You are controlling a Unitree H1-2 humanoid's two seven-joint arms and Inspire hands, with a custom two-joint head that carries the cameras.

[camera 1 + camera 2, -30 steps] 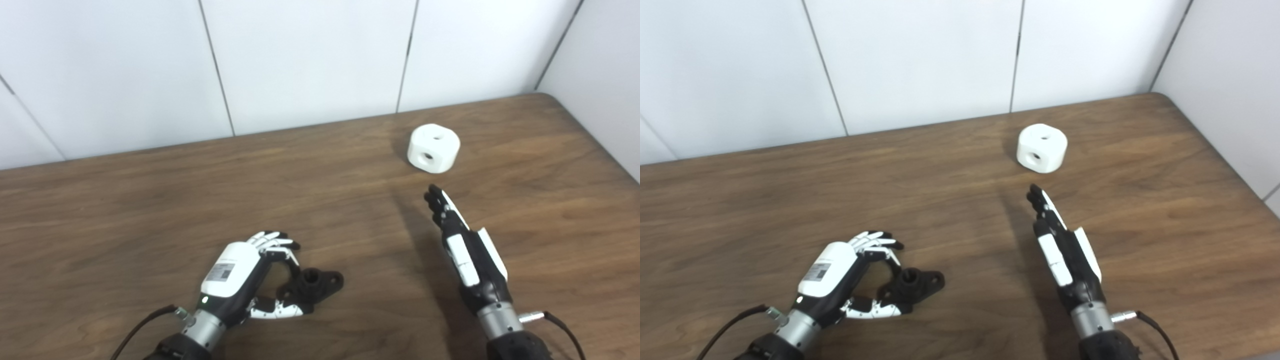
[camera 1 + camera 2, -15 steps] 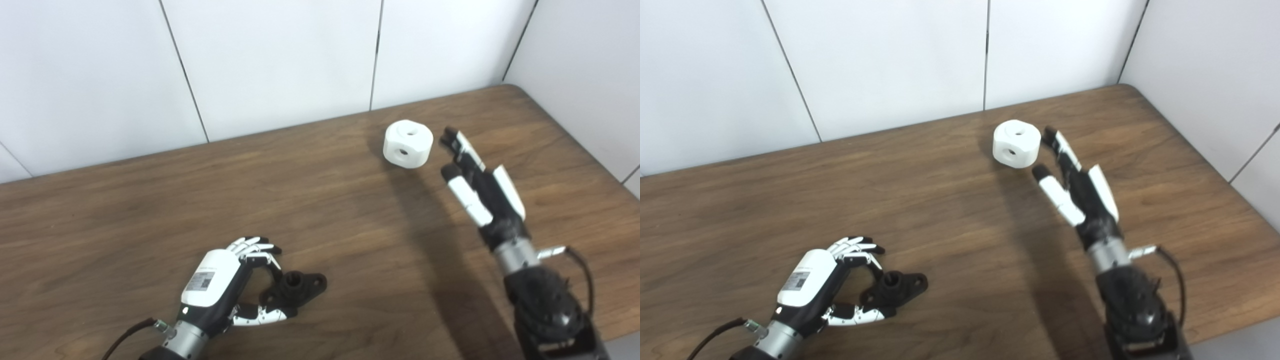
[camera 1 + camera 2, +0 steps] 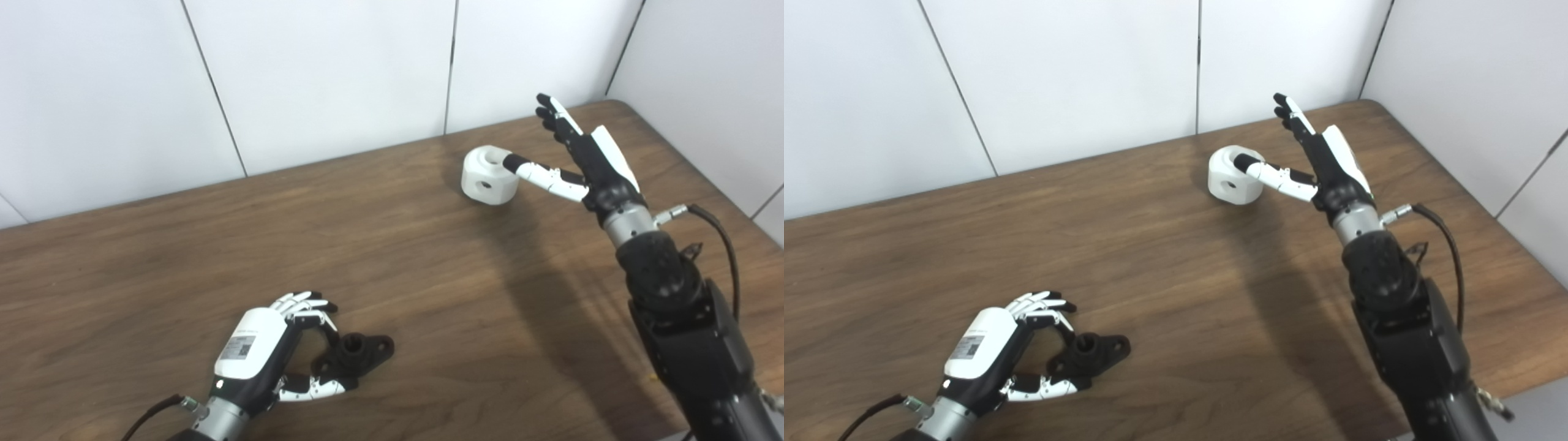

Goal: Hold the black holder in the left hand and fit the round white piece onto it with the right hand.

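The black holder (image 3: pixel 358 352) lies flat on the wooden tabletop (image 3: pixel 392 257), near its front edge, a dark flanged piece with a short upright collar in the middle. The left hand (image 3: pixel 269 352) sits right beside the holder, on its left; the fingers (image 3: pixel 303 303) curl over the near end of the holder from above and the thumb reaches in along the tabletop underneath. They cup the holder loosely and I cannot tell whether they actually touch it; the holder rests on the wood, not lifted.

Well apart from the holder, toward the far right corner by the white panelled wall (image 3: pixel 331 73), stands the round white piece (image 3: pixel 487 176), a chunky rounded block with one hole in its top face and another in the side facing the holder. The right hand (image 3: pixel 1323 165) is near that block but well above it, on the side away from the holder. It is spread wide and holds nothing: the thumb only overlaps the block's top edge in my view, its dark tip still well above the surface, while the other fingers (image 3: pixel 1289 113) point straight up and away toward the wall, clear of the block. The right arm's dark forearm (image 3: pixel 680 312) stretches back to the tabletop's near right edge, with a cable looping off the wrist
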